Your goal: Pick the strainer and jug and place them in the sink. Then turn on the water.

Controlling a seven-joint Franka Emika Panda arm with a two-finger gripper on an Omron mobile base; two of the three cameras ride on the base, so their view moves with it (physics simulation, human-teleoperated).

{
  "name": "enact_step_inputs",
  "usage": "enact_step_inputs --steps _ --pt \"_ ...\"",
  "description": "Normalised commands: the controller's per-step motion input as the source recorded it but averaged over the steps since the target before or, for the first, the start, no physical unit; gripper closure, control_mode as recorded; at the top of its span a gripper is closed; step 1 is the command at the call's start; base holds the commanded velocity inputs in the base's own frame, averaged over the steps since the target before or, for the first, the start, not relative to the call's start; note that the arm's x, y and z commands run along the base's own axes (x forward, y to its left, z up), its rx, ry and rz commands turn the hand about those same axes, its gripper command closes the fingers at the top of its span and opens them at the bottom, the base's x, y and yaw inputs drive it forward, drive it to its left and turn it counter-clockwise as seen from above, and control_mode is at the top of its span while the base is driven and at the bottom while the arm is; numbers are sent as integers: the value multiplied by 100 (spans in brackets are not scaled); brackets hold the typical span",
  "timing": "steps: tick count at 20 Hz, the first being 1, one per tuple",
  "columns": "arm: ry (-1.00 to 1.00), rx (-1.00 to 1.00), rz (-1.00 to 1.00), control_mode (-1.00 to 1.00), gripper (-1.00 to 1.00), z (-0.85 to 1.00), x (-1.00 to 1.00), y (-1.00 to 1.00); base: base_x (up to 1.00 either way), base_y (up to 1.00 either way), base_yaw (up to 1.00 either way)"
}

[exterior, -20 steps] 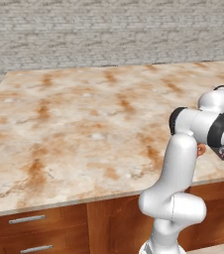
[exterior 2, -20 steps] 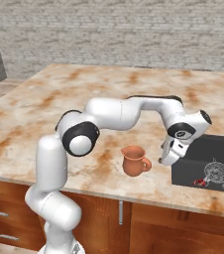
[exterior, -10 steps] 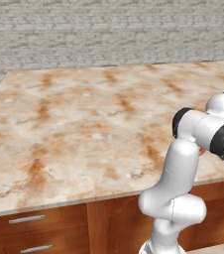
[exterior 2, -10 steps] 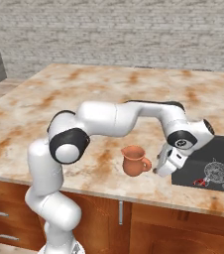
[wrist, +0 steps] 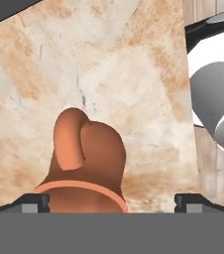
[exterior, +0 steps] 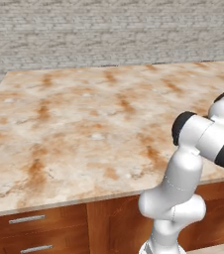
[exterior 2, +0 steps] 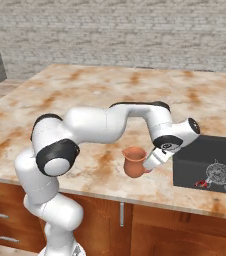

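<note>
2 rear base views, 1 close hand view

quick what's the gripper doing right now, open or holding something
Gripper: open, jaws spread wide on either side of the jug, not closed on it; holding nothing.

One jug (exterior 2: 133,161) stands on one marble tabletop (exterior 2: 100,100), and one strainer (exterior 2: 220,174) lies in one sink (exterior 2: 205,150) set into that tabletop. One robot arm (exterior 2: 100,125) carries one pincer (wrist: 112,201) with two dark fingertips (wrist: 32,202), one on each side of the jug in the hand view. Below the tabletop, two drawer handles (exterior: 27,219) show in the left base view, and one vertical cabinet handle (exterior 2: 121,214) shows in the right base view.
</note>
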Motion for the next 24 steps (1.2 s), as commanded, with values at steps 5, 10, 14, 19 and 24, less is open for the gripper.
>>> enact_step_inputs --steps 5,10,14,19,24 --pt "0 -2 0 -100 -100 2 11 -29 0 0 0" --pt "-1 0 0 -100 -100 0 0 -22 0 0 0" --pt "0 0 0 -100 -100 -4 4 0 0 0 0" --pt "-1 0 0 -100 -100 -30 16 0 0 0 0" --pt "-3 0 0 -100 -100 -23 19 0 0 0 0"
